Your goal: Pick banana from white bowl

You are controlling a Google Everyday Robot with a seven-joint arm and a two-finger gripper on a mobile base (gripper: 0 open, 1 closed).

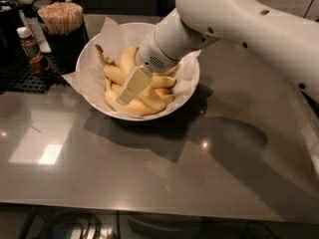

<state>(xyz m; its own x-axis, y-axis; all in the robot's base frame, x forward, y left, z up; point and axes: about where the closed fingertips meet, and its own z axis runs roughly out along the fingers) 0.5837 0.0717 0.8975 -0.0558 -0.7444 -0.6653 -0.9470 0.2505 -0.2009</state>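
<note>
The white bowl (195, 81), lined with crinkled white paper, stands at the back middle of the grey counter and holds several yellow bananas. The banana (112, 73) with the long dark brown stem lies on the bowl's left side, its stem pointing up and left. My gripper (130, 86) reaches down from the white arm into the middle of the pile, just right of that banana and over the shorter bananas. The arm's wrist hides the back part of the pile.
A dark cup of wooden stir sticks (62, 18) stands just left of the bowl. A small brown bottle (28, 42) and other containers sit on a black mat (20, 76) at the far left. The grey counter (164, 173) runs to its front edge.
</note>
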